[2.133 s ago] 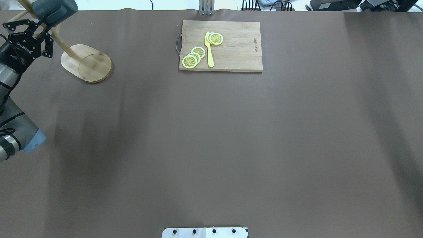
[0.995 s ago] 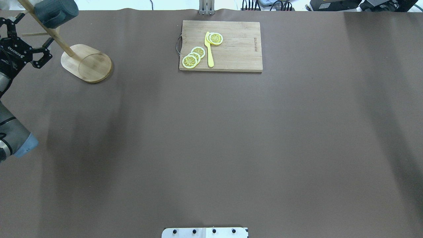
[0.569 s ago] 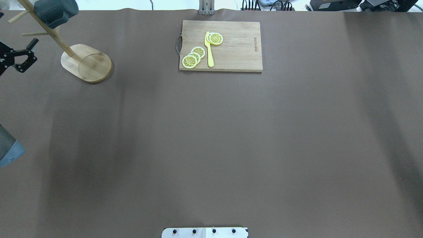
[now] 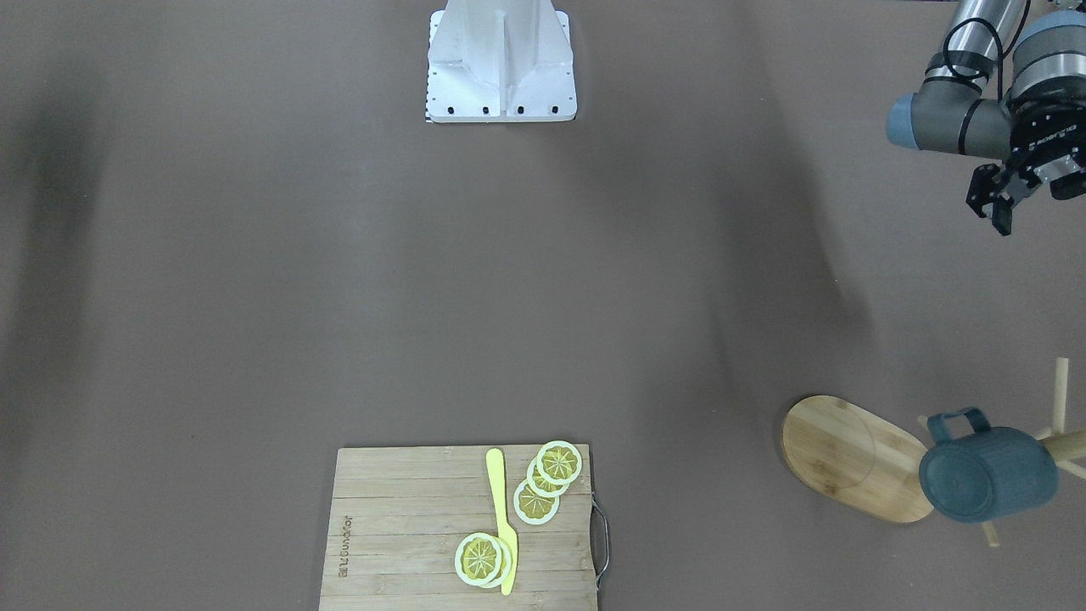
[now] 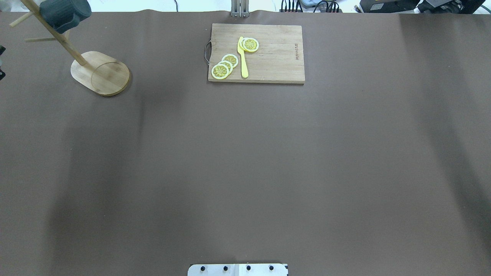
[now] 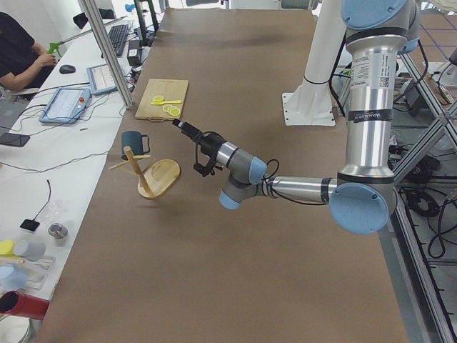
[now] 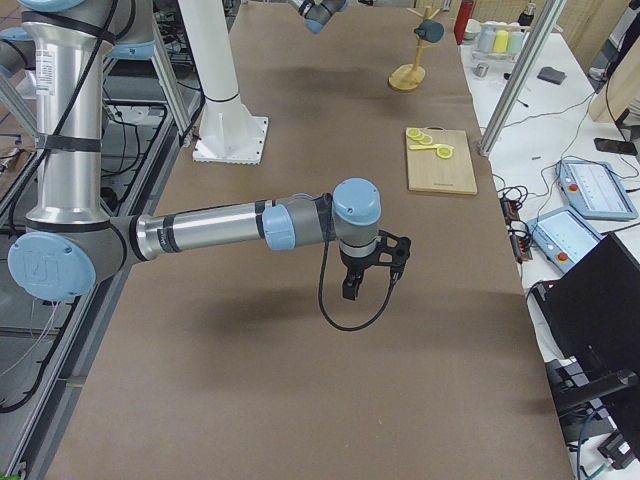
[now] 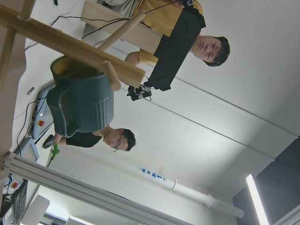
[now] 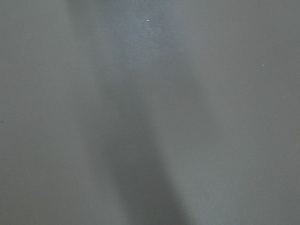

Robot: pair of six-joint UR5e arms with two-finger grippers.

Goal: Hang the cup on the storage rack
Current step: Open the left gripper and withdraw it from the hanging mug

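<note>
The cup is seen hung by its mouth over a peg of the storage rack; the task is judged done. The left end effector is held well apart, parted and empty; the right end effector is parted too

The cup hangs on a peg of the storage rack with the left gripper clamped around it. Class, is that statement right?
One detail is wrong. The cup does hang on a peg of the storage rack, but the left gripper is not clamped around it. The exterior front-facing view shows it well apart from the rack, holding nothing.
</note>
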